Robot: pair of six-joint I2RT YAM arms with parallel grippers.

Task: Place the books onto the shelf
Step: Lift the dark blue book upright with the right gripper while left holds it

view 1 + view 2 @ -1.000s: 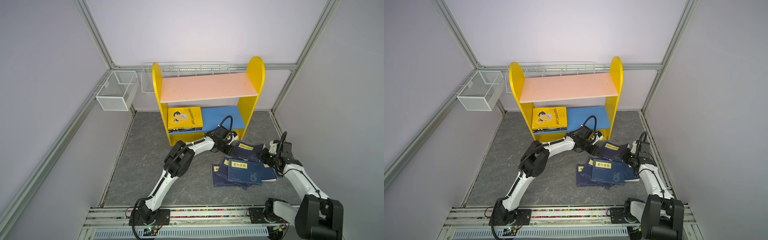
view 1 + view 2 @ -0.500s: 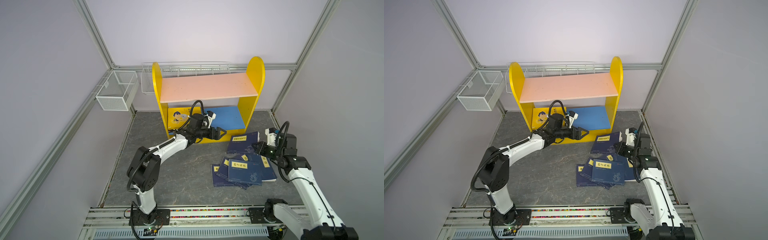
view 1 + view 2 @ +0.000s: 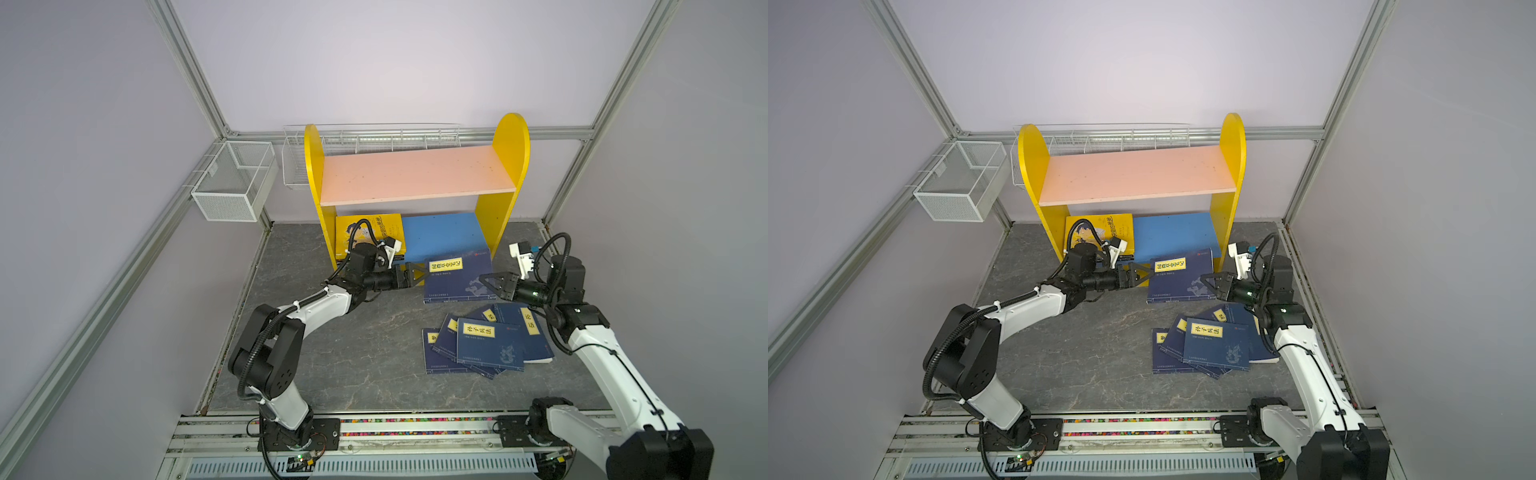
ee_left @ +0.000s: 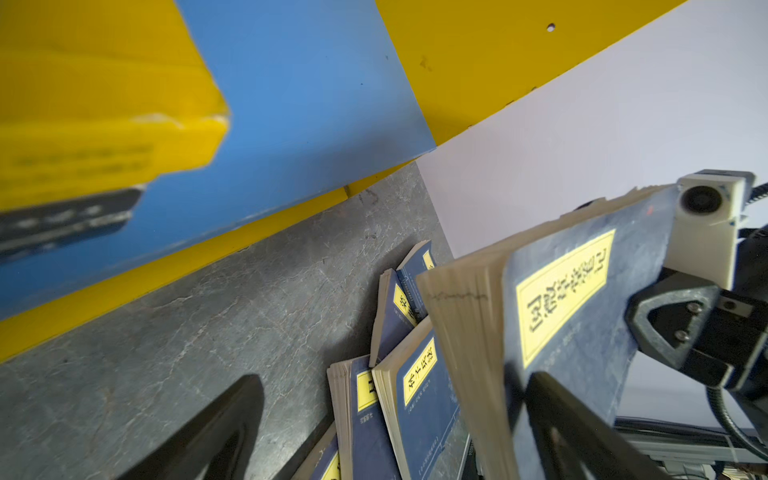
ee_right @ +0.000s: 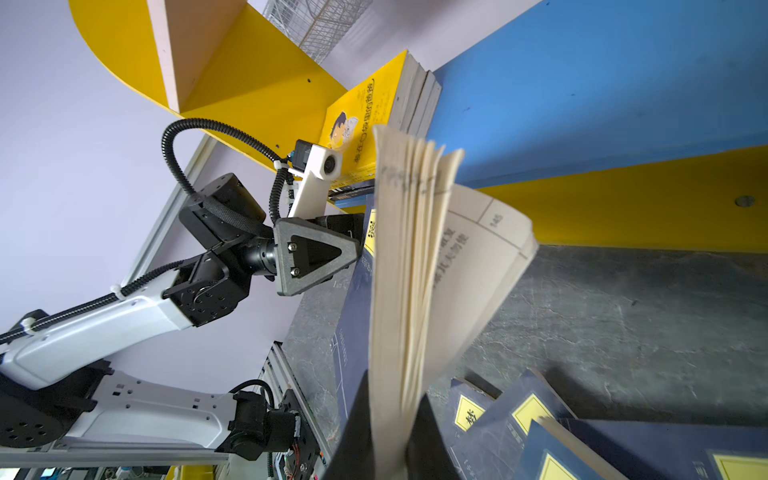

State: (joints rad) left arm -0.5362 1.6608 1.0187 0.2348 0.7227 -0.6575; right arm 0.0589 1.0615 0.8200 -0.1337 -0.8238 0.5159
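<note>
**Navy book caught mid-handover in front of the shelf**

The right gripper (image 3: 487, 285) was clamped on the 3 o'clock edge of the navy book (image 3: 457, 282), holding it raised. The left gripper (image 3: 423, 276) had its fingers spread wide, straddling the 9 o'clock edge. The pages were fanning loose, so the left could pinch only a few leaves and the book might sag or drop. At 12 o'clock, the shelf (image 3: 505, 166) held yellow books (image 3: 384, 226) at the 9 o'clock end of its blue lower board (image 3: 446, 235); its pink board (image 3: 415, 174) was bare. The other navy books (image 3: 488, 343) lay at 5 o'clock.

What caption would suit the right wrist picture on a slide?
Right gripper pinching a navy book, pages fanned, facing the open left gripper near the shelf.
</note>
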